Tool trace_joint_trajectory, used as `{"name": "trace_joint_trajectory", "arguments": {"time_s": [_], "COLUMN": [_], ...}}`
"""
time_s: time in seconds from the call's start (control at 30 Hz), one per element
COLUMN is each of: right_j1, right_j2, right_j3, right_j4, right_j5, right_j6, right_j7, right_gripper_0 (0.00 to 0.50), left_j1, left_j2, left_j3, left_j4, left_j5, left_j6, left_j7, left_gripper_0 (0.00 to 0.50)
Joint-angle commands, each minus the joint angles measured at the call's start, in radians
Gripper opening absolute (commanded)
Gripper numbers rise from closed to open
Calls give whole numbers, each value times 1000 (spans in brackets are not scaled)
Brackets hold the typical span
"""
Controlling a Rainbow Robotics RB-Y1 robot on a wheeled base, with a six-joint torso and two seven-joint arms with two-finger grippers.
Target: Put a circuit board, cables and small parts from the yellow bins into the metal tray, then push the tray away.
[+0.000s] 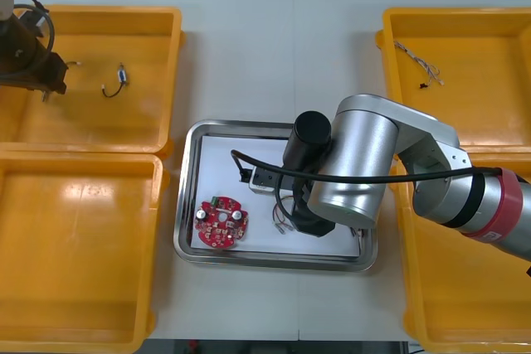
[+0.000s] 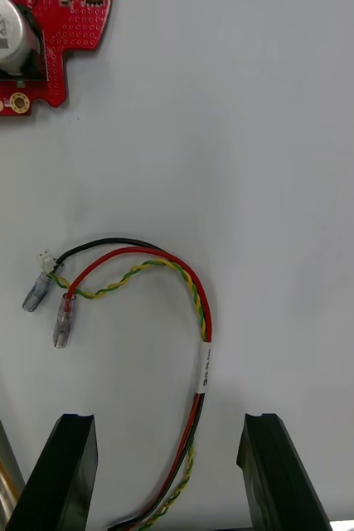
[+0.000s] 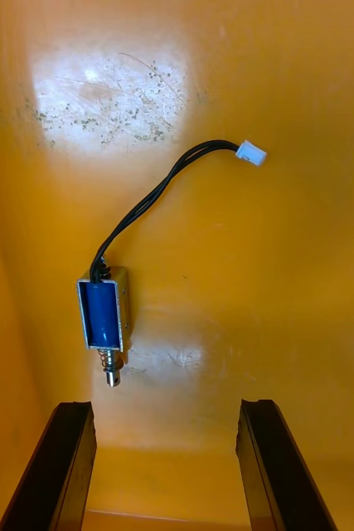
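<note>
Hung the right tool (image 2: 164,465), apart, over the red and yellow cable (image 2: 203,332) loose in the metal tray (image 1: 189,196) mid-bench (image 1: 249,47); poised the left tool (image 3: 164,452), apart, above a small metal part (image 3: 104,314) in the far-left-corner yellow bin (image 1: 99,130), seemingly for pickup.

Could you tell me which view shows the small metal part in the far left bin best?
The left wrist view: the small metal part lies ahead of the open left pincer, blue body and black lead plain. The front view shows it as a speck in the yellow bin; the right wrist view faces the tray.
</note>
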Motion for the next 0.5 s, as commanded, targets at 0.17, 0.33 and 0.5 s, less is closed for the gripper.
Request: {"name": "trace_joint_trajectory", "arguments": {"time_s": [0.17,0.33,0.5], "right_j1": [-7,-9,-28], "right_j2": [12,12,12], "right_j3": [-103,-183,-281], "right_j4": [-110,-171,-220], "right_j5": [-31,-41,-63], "right_j6": [124,217,307], "right_j7": [-19,-31,-44], "right_gripper_0": [500,500,500], "left_j1": [-77,-88,-88], "left_j2": [-29,-41,-46], "left_j3": [-4,-5,-5], "left_j4": [83,129,131], "left_j5": [-26,-36,-46], "left_j6": [-69,-121,-153], "left_j7": [-39,-55,-68], "left_gripper_0": [500,500,500]}}
